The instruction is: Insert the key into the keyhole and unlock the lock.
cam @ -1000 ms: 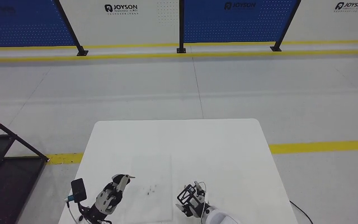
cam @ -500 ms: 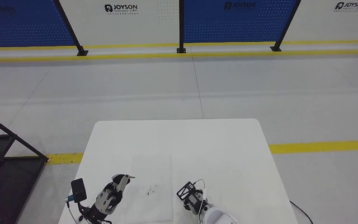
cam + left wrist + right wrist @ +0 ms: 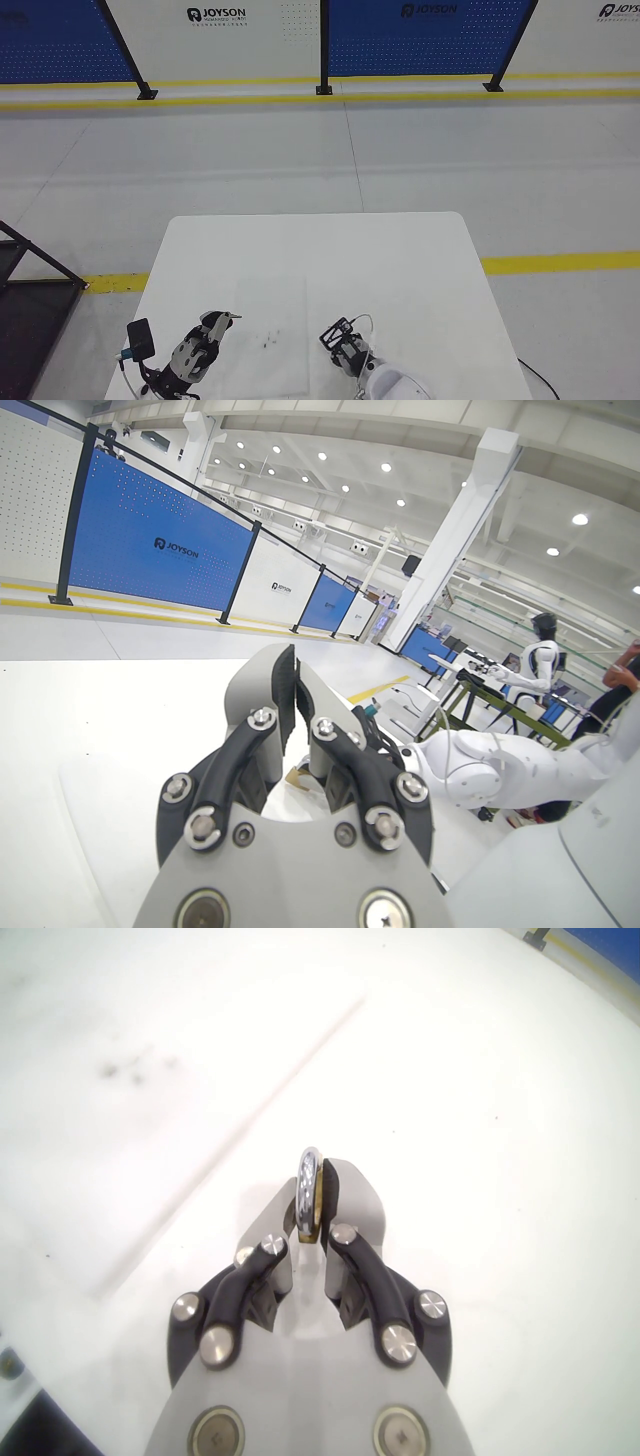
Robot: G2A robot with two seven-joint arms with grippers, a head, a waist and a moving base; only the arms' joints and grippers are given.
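Observation:
My right gripper (image 3: 312, 1178) is shut on the lock (image 3: 307, 1195), a small brass padlock with a chrome shackle, standing edge-on between the pads above the white table (image 3: 475, 1078). From above, that gripper (image 3: 340, 333) and the lock (image 3: 353, 326) sit near the table's front edge, right of centre. My left gripper (image 3: 222, 320) is at the front left, shut, with the key's thin tip (image 3: 235, 316) poking out of its fingertips. In the left wrist view the pads of this gripper (image 3: 294, 672) are pressed together and hide the key.
A thin pale sheet (image 3: 270, 300) lies flat on the table (image 3: 400, 250) between the two grippers, with a few dark specks (image 3: 268, 340) on it. A black frame (image 3: 30, 270) stands on the floor off the table's left side.
The right gripper, open before, has closed on the lock, shifted slightly away from the table's front edge and turned a little. The left gripper has stayed where it was.

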